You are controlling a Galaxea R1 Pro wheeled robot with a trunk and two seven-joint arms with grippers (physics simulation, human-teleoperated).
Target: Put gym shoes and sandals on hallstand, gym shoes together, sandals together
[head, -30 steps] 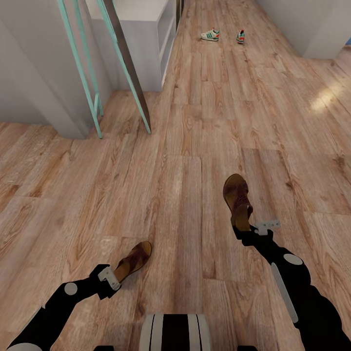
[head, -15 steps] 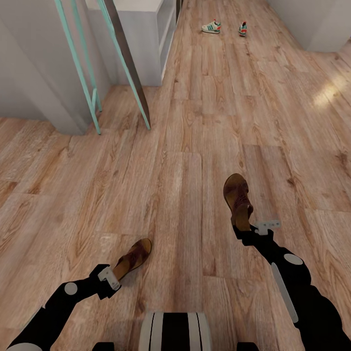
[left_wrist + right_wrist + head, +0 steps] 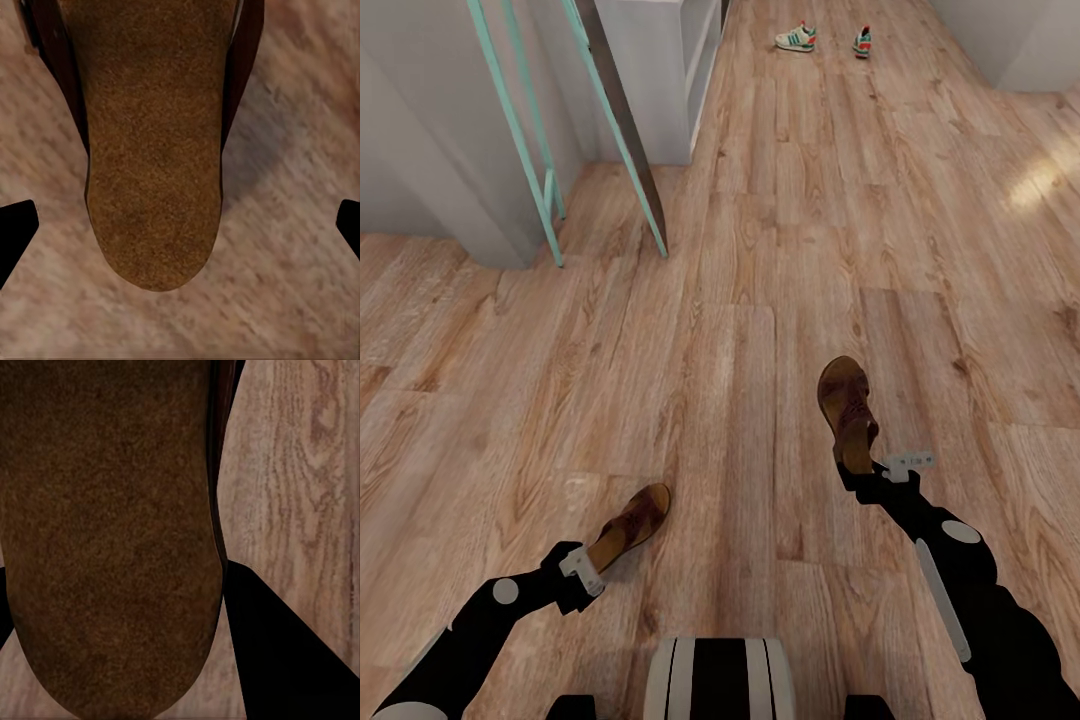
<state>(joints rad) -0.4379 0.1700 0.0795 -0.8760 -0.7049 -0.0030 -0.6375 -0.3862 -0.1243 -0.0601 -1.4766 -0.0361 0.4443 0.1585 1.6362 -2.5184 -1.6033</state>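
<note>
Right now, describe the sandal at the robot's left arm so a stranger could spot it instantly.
Start on the wood-plank corridor floor, at the near end in front of the robot's base, far from the two sneakers up the hallway. The sandal extends from the left tool, angled up and to the right. Its twin at the right tool points straight up the corridor.

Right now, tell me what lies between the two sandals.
Bare floor only, between the left sandal and the right sandal, in the head view.
</note>
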